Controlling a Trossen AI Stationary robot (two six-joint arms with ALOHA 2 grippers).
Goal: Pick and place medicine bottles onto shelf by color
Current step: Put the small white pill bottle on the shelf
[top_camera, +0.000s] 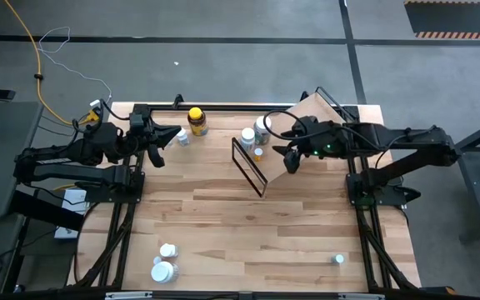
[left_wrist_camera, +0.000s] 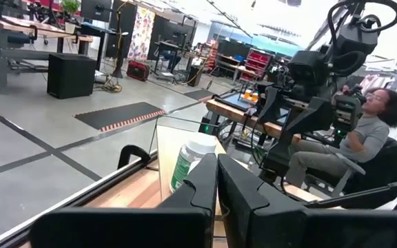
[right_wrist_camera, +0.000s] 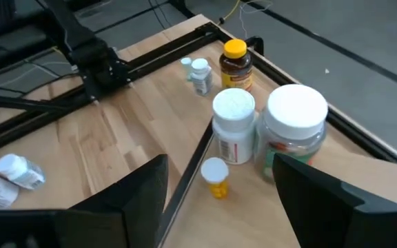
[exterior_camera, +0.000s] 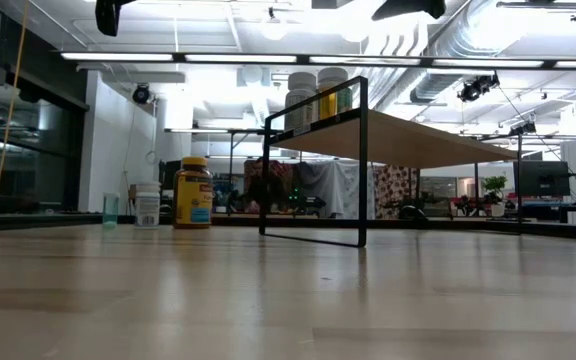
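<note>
The shelf stands at the table's far right, and its black wire end faces the middle. On its board stand a white bottle, a wide white-capped jar and a small amber vial. An amber bottle with a yellow cap stands on the table at the far edge, with small white bottles beside it. My right gripper hovers open above the shelf's bottles, tilted down. My left gripper is held level and shut near the small white bottles, holding nothing.
Two white bottles lie near the table's front left and a small one stands at the front right. The middle of the tabletop is bare wood. A person sits beyond the table.
</note>
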